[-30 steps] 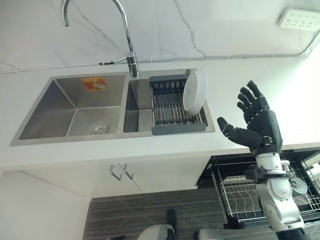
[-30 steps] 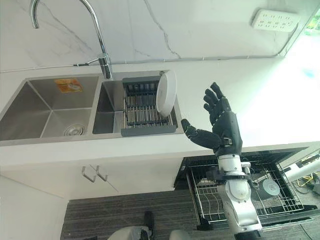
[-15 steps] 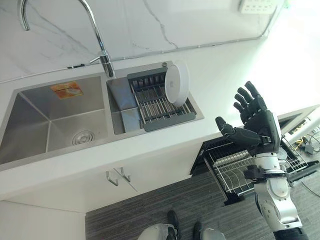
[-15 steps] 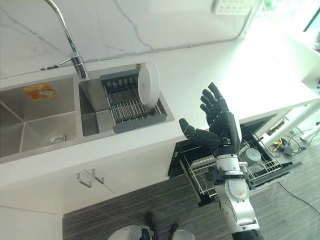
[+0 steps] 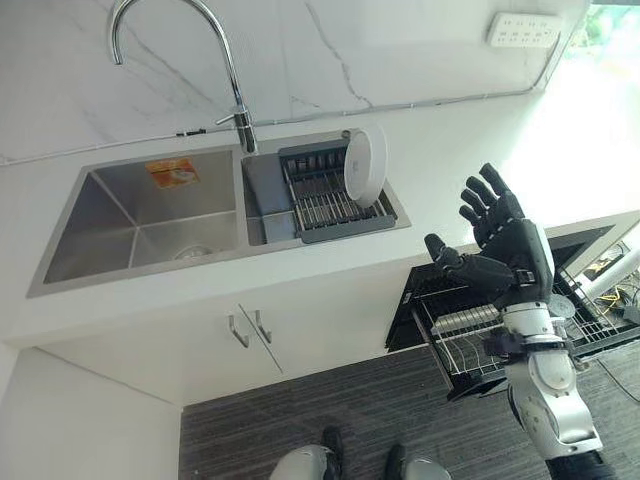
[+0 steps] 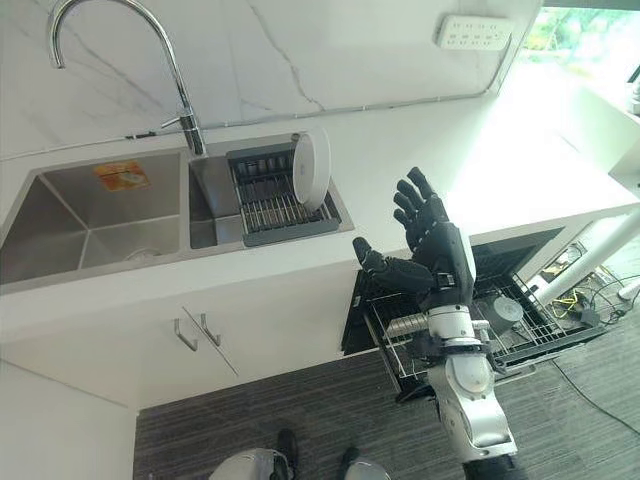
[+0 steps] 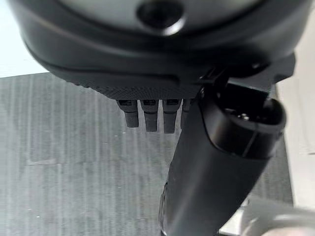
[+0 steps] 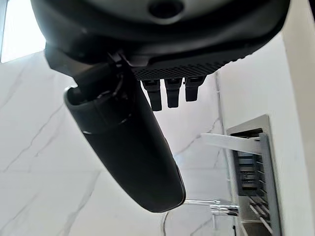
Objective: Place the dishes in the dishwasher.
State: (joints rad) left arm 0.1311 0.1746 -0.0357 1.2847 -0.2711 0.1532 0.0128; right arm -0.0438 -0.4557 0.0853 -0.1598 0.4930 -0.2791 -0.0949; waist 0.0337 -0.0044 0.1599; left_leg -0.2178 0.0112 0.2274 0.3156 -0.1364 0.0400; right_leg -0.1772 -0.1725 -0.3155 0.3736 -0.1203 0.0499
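A white plate (image 5: 365, 165) stands on edge at the right end of the grey dish rack (image 5: 325, 195), which sits in the sink's right basin. My right hand (image 5: 503, 243) is raised and open in front of the counter edge, to the right of the plate and well apart from it, holding nothing. Below it the dishwasher's wire rack (image 6: 470, 325) is pulled out under the counter. In its wrist view the right hand (image 8: 162, 44) has straight fingers, with the dish rack (image 8: 253, 169) beyond. My left hand (image 7: 162, 49) hangs open over the dark floor, holding nothing.
A tall curved faucet (image 5: 235, 95) rises between the two basins, and the left basin (image 5: 150, 215) holds nothing. White counter (image 5: 470, 150) stretches to the right of the sink. A wall socket (image 5: 525, 28) sits high at the right. Cabinet handles (image 5: 248, 328) show below the sink.
The whole picture has shifted and pulled back, so the camera moved. My right hand stays raised and open, holding nothing, and the plate still stands in the rack.
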